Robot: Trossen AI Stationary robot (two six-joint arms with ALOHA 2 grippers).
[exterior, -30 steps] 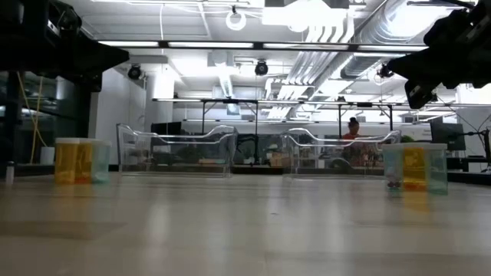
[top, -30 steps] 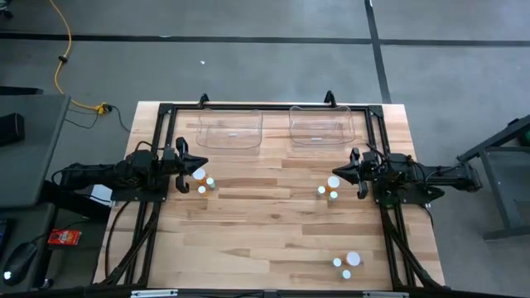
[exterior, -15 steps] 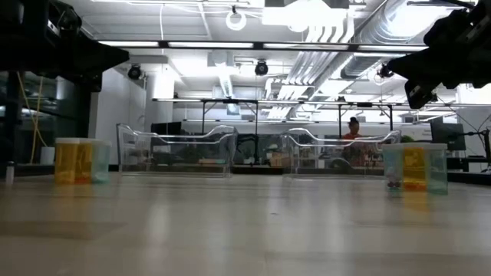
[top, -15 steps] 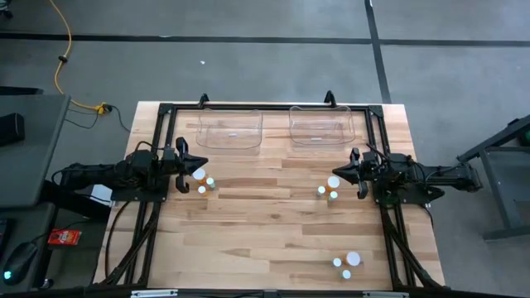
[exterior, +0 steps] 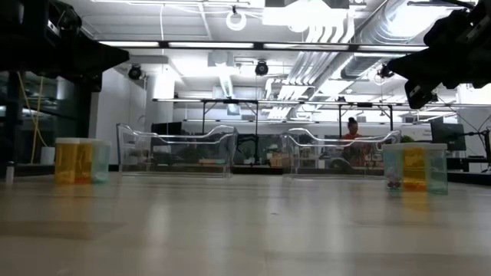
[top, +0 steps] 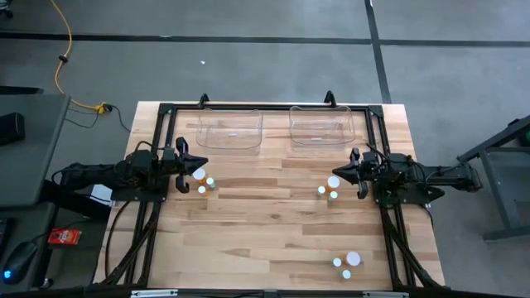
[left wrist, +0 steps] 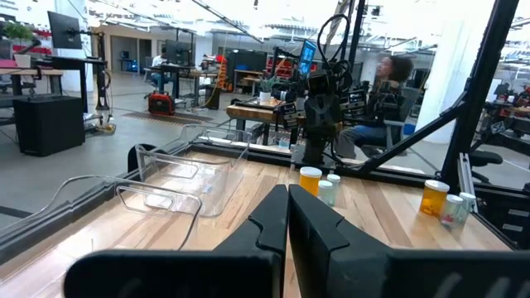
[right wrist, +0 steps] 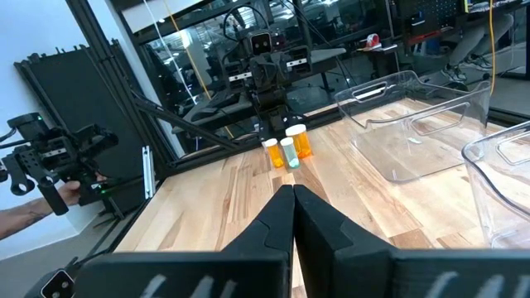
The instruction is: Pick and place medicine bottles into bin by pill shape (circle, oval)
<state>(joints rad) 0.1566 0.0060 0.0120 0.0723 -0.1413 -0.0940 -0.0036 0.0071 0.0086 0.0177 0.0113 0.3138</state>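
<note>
Jaws pressed together, empty, on left gripper point(top: 184, 165) and right gripper point(top: 354, 173), parked mid-frame beside bottles point(top: 202, 180); bins point(top: 230, 132) upper center await sorting.

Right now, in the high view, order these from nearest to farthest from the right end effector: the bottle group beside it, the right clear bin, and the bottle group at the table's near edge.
From the right end effector, shut:
1. Bottle group beside it, just to its left.
2. Right clear bin, toward the table's far edge.
3. Bottle group at the near edge, well below it in the picture.
</note>
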